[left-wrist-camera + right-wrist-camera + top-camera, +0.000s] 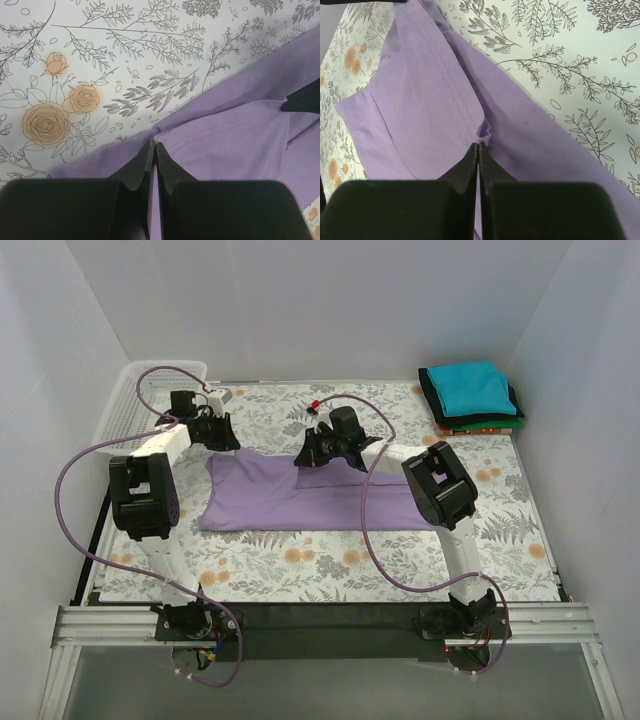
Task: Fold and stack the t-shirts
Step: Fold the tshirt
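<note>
Enclosure: plain white walls stand on the left, far and right sides of the table. Table surface: covered by a floral table cloth, white ground with grey fern sprigs and orange roses. Far-left corner: a white plastic mesh basket against the left wall. Near edge: a black strip, then an aluminium rail across the full width. Below the rail: a flat grey surface. Lighting: even and diffuse, soft shadows only

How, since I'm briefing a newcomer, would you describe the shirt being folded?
On the floral table cloth, look at the middle. The lavender t-shirt lies there, pinched by the left gripper and right gripper. Unlike the folded stack far right, it is only partly folded.
</note>
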Robot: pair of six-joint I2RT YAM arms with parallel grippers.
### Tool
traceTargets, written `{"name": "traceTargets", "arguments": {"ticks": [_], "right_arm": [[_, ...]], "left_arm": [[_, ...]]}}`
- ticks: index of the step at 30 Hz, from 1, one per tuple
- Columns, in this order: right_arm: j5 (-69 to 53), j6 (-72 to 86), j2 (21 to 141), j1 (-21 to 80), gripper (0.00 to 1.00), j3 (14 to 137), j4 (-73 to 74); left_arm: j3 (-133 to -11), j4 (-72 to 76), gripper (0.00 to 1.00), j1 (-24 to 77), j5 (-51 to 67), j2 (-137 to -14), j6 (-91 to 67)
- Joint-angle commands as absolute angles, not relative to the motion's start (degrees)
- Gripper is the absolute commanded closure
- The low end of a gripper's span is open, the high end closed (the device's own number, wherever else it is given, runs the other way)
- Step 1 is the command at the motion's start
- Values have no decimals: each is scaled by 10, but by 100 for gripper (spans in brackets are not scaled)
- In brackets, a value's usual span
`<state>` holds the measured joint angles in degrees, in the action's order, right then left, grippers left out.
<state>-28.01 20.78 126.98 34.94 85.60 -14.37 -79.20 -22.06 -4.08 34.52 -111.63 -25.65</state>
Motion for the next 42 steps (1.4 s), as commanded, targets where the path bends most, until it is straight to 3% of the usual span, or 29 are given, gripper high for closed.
{"name": "traceTargets", "arguments": {"ticks": [1, 6, 15, 18, 33, 37, 39, 41, 42], "right_arm": [[-271, 204, 1274, 346, 99, 873, -173], [-272, 203, 1263, 346, 79, 864, -171], [-279, 192, 1233, 342, 78, 840, -164], [-309, 187, 1230, 338, 64, 841, -162], [-331, 173, 1196, 302, 60, 829, -132], [-349, 168, 1191, 294, 60, 827, -122], [-366, 163, 1189, 295, 60, 828, -118], [-374, 163, 1192, 294, 59, 836, -113], [-383, 162, 1194, 295, 50, 840, -109]], "left_arm": [[-787, -203, 100, -45, 357, -1095, -237], [-779, -206, 100, -44, 372, -1078, -225], [-722, -227, 100, -34, 395, -1008, -186], [-697, -226, 100, -25, 392, -982, -170], [-579, -397, 100, 28, 452, -882, 76], [-533, -417, 90, 48, 426, -853, 129], [-526, -431, 76, 53, 416, -853, 138], [-535, -442, 69, 53, 414, -858, 122], [-549, -440, 66, 51, 419, -860, 107]]}}
